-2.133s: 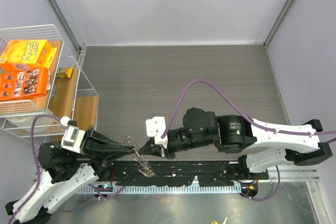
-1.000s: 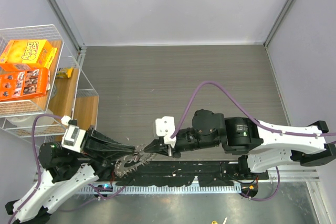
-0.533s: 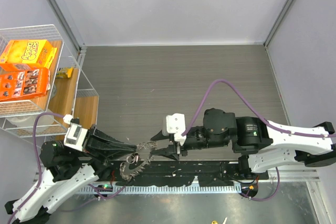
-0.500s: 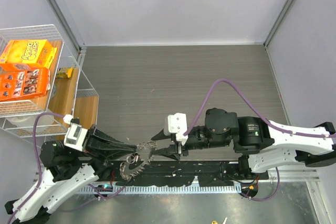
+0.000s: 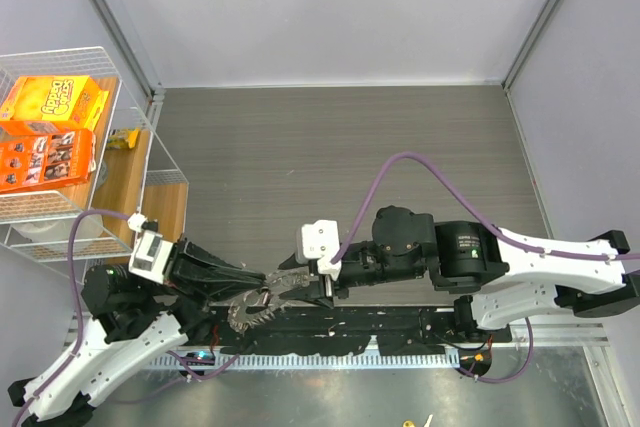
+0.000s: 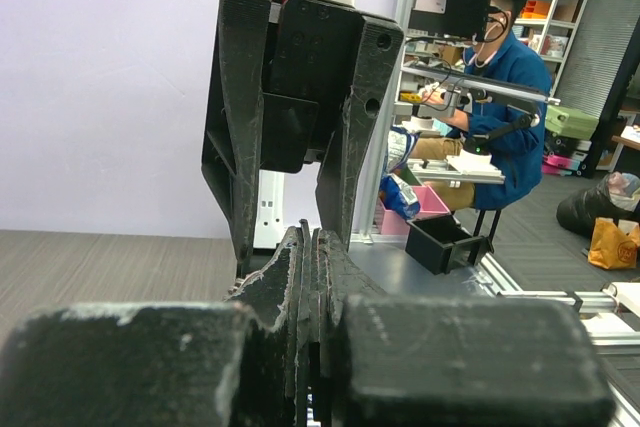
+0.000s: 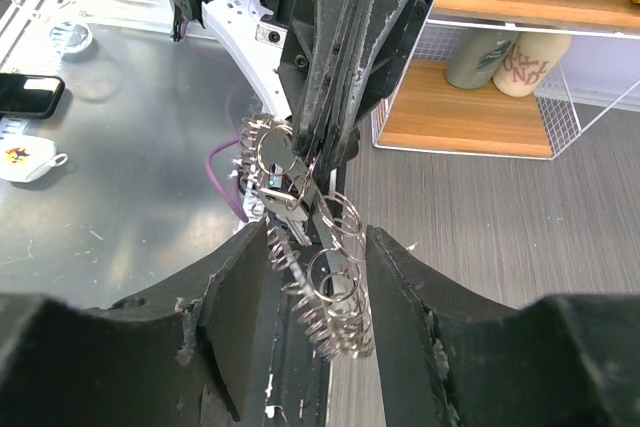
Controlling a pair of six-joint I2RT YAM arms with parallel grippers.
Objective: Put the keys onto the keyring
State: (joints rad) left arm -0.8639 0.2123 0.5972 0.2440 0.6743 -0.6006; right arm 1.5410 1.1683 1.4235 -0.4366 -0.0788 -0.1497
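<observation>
Open tabletop (image 5: 330, 147) ahead (wire shelf (image 5: 122, 187) blocks the left).

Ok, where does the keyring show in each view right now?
Top external: the keyring is low and left of centre, where the two arms' tips meet.
Left wrist: not clearly visible, hidden behind the shut left pincer.
Right wrist: centre, dangling inside the open right pincer.
Shared landmark: the left pincer gripping it, at in top external, bottom centre in left wrist, top centre in right wrist.
</observation>
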